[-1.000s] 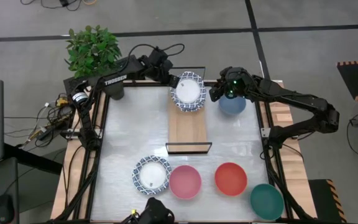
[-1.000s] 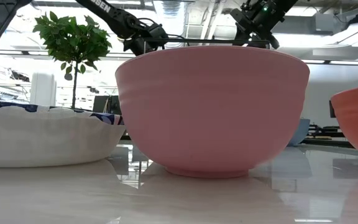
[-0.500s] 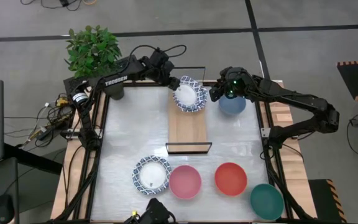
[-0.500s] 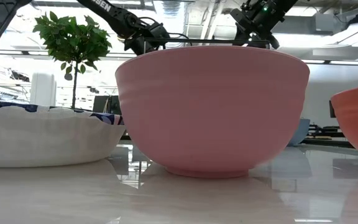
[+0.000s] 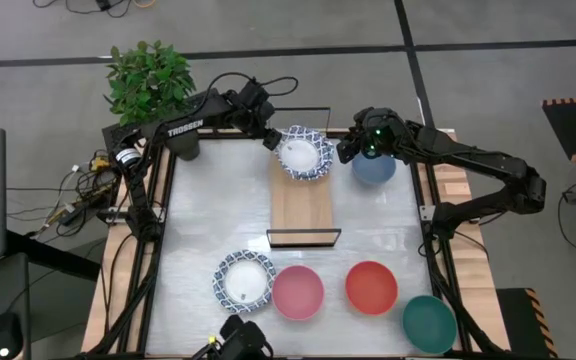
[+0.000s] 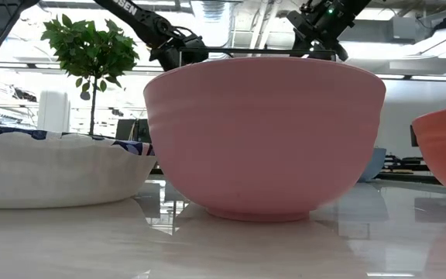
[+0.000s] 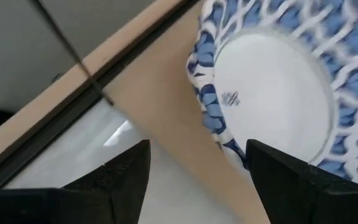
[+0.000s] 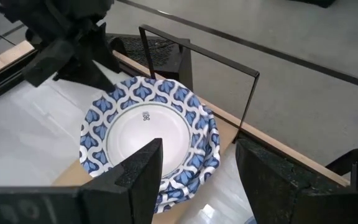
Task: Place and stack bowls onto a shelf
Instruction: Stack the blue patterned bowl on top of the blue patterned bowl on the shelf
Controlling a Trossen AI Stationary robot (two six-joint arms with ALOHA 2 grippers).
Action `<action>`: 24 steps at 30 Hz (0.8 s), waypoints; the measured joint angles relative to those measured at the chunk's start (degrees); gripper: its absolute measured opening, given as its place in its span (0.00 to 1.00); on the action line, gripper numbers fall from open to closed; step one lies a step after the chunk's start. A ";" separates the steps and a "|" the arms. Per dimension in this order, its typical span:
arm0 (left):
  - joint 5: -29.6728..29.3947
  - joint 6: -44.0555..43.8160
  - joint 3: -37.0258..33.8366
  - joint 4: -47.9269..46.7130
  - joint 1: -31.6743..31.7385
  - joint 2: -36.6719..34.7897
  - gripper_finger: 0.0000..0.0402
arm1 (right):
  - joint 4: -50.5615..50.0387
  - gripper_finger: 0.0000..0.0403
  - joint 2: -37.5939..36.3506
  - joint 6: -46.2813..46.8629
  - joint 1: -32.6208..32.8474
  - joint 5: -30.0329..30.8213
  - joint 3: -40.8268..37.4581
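- Two patterned bowls stacked on shelf, far end; stacking visible only from right wrist.
- Left gripper open, empty, beside them; right gripper open, empty, over slate-blue bowl.

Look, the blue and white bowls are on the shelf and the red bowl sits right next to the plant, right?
Not quite. In the high view the red bowl sits at the table's near edge, between the pink bowl and the green bowl, far from the plant. Only two of the blue and white bowls are on the shelf.

Black arms, white TROSSEN lettering
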 joint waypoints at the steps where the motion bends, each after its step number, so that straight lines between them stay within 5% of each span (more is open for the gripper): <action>1: -0.46 0.54 0.00 -1.01 -0.04 0.00 0.62 | 0.00 0.57 0.00 0.00 0.00 0.01 0.00; 20: -3.24 3.79 -1.03 -1.86 -1.83 -1.99 0.57 | -1.75 0.57 0.02 0.00 -0.05 0.04 -2.21; 24: 1.50 5.04 -1.07 -3.13 -1.96 -2.69 0.55 | -1.65 0.57 0.04 0.00 -0.03 0.03 -2.49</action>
